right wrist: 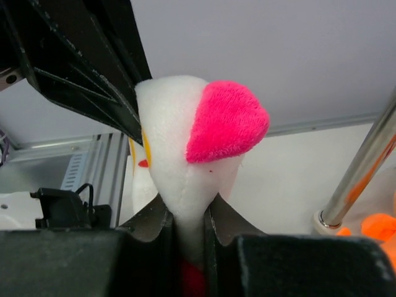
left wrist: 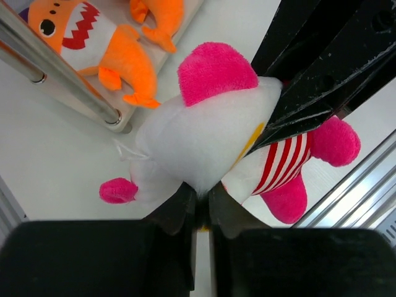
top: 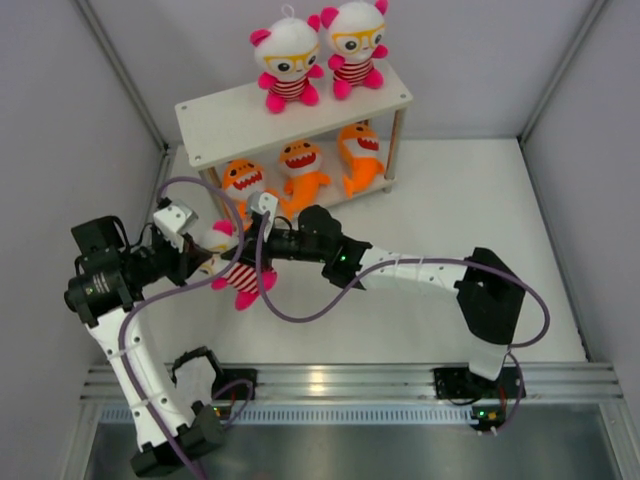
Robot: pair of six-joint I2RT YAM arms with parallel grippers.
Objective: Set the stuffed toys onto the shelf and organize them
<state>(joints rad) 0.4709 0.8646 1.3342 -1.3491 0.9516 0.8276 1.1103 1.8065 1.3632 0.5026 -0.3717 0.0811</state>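
Observation:
Two white-headed dolls [top: 288, 68] [top: 356, 48] sit on the shelf's top board [top: 225, 125]. Three orange sharks [top: 242, 182] [top: 301, 166] [top: 360, 156] stand on the lower board. The third doll [top: 238, 268] hangs in front of the shelf, held by both grippers. My left gripper [top: 207, 253] is shut on its white head [left wrist: 207, 139]. My right gripper [top: 252, 238] is shut on the head too, just under a pink ear [right wrist: 226, 120]. Its striped body [left wrist: 281, 162] and pink feet hang below.
A metal shelf post [left wrist: 59, 71] and a shark [left wrist: 93, 43] lie close behind the held doll in the left wrist view. Another post [right wrist: 362, 173] stands at the right of the right wrist view. Grey walls enclose the white table [top: 460, 210]. An aluminium rail [top: 340, 385] runs along the near edge.

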